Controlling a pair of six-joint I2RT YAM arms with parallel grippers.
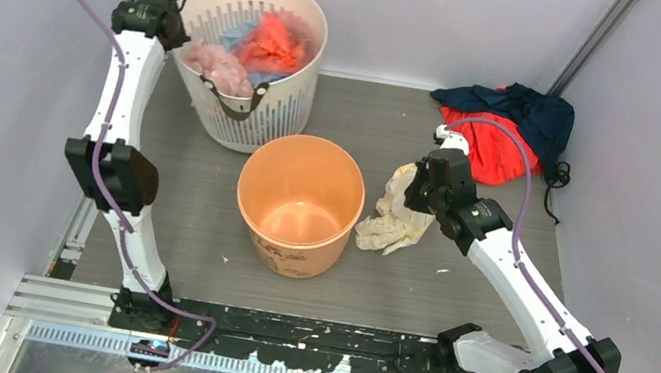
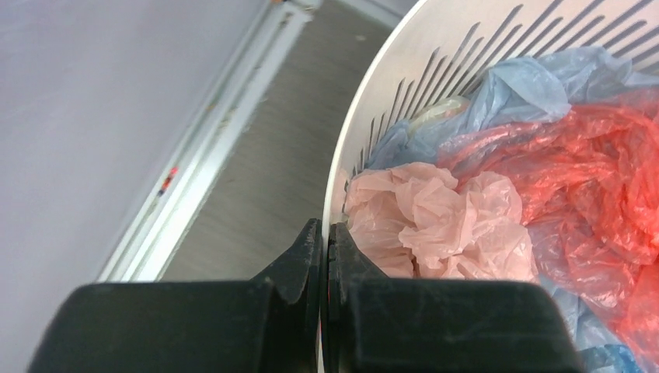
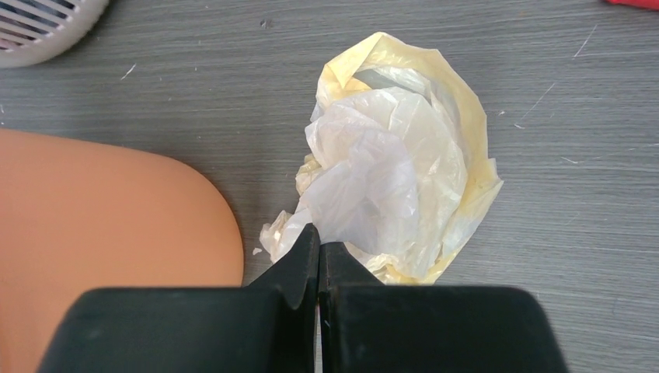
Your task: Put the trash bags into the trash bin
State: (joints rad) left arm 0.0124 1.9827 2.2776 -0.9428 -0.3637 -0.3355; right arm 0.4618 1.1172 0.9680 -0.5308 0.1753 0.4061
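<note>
While right gripper (image 3: 319,250) sits closed, trash bag (image 3: 404,155) crumpled — beside bin (image 3: 101,225)

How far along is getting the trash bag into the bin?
Nothing is done yet: the orange bin holds no bag. In hand: the right hand is shut at the edge of the yellow bag, which lies beside the bin. Left: lift it and drop it in.

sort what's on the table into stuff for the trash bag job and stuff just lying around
For the job:
yellow bag
orange bin
white basket
pink, red and blue bags inside it

Lying about:
cloth heap
</note>
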